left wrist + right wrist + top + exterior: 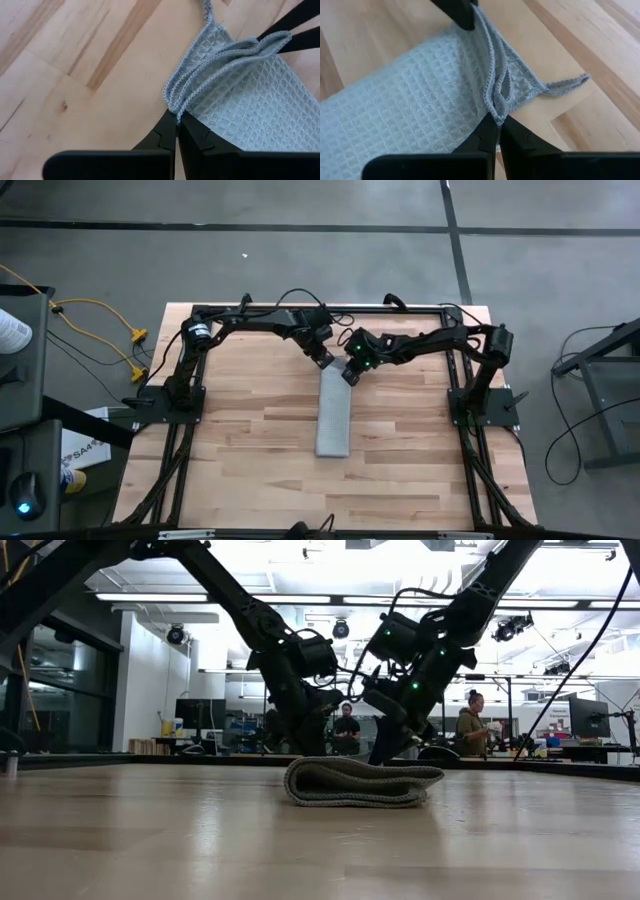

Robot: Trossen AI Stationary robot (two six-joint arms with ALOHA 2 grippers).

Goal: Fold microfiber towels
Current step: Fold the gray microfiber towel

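Note:
The light grey ribbed towel (333, 415) lies folded into a narrow strip at the table's middle, running from far to near. Its rounded folded end faces the low view (360, 782). My left gripper (327, 361) and my right gripper (350, 373) stand side by side at the strip's far end. Each is shut on one far corner. A small hanging loop (567, 82) sticks out from the corner by my right gripper and lies on the wood. My left gripper pinches the towel's far left corner (174, 107) between its two fingertips, on the stacked edges of several layers. The fingers (165, 135) slant down from the far left side. The rest of the strip lies on the table. My right gripper pinches the towel's far right corner (495, 110) between its two fingertips, on several bunched layer edges. The fingers (485, 135) slant down from the far right side. The strip beyond the corner lies on the table.
Bare wooden tabletop (250, 440) lies on both sides of the strip and toward the near edge. The arms' black frames (165, 395) run along the left and right sides. People stand in the room beyond the table (470, 725).

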